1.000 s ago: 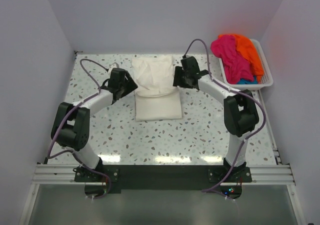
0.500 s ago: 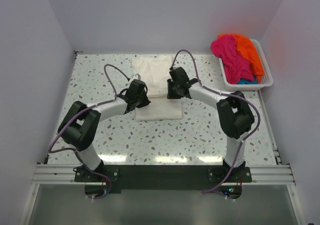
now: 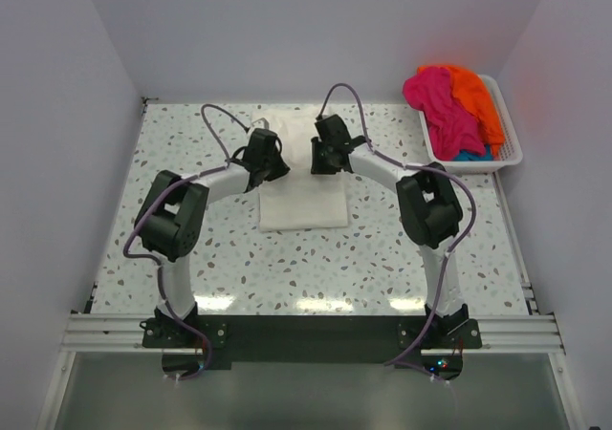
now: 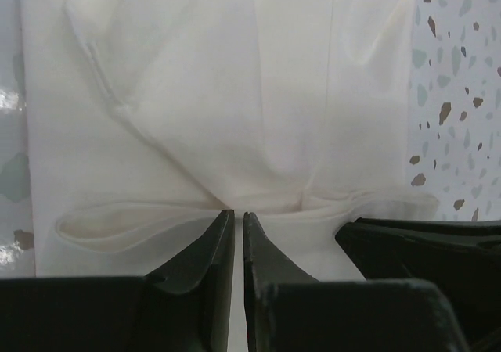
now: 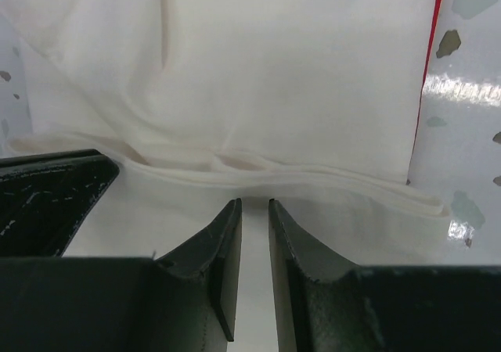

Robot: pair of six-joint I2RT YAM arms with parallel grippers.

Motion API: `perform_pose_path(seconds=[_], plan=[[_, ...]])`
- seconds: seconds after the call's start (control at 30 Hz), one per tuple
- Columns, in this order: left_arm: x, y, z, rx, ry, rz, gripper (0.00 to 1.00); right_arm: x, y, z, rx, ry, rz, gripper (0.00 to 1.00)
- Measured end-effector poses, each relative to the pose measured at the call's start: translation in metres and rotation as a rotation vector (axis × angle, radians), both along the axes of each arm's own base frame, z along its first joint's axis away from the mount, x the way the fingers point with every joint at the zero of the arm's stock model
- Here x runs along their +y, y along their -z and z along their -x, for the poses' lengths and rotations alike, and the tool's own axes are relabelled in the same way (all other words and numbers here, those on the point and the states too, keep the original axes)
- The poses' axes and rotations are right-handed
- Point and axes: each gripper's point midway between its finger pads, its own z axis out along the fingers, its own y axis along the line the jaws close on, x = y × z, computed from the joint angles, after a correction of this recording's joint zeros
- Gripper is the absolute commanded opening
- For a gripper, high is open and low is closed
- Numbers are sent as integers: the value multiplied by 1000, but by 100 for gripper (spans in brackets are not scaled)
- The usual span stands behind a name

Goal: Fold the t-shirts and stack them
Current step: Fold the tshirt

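Cream-white t-shirt [image 3: 304,205] lies partly folded mid-counter [image 3: 382,248], toward the back edge. The left gripper [image 4: 239,215] pinches its gathered fold. The right gripper [image 5: 254,203] is narrow at the fold; whether it grips cannot be told. Pink t-shirt [image 3: 435,100] and orange t-shirt [image 3: 478,100] fill the basket [image 3: 507,153] at the back right corner.

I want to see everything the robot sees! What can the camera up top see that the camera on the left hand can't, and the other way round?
Only the top view shows both arms whole and the white basket at the far right holding the pink t-shirt, orange t-shirt and teal t-shirt. Only the left wrist view shows the left gripper up close, fingers nearly together, cloth creases running to their tips. Both show the cream t-shirt and the speckled table.
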Motion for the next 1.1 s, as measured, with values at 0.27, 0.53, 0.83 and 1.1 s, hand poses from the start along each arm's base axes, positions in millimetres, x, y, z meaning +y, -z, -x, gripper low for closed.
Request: perform_pose_path(seconds=[0.27, 0.53, 0.83, 1.1], plan=[[25, 30, -11, 58, -64, -22, 14, -10, 19, -12, 23, 29, 16, 28], [27, 32, -12, 54, -108, 2, 14, -17, 25, -8, 5, 51, -13, 28], [31, 33, 21, 41, -110, 45, 14, -45, 27, 38, 31, 71, -44, 28], [30, 35, 47, 65, -80, 53, 14, -55, 28, 86, 71, 65, -110, 27]])
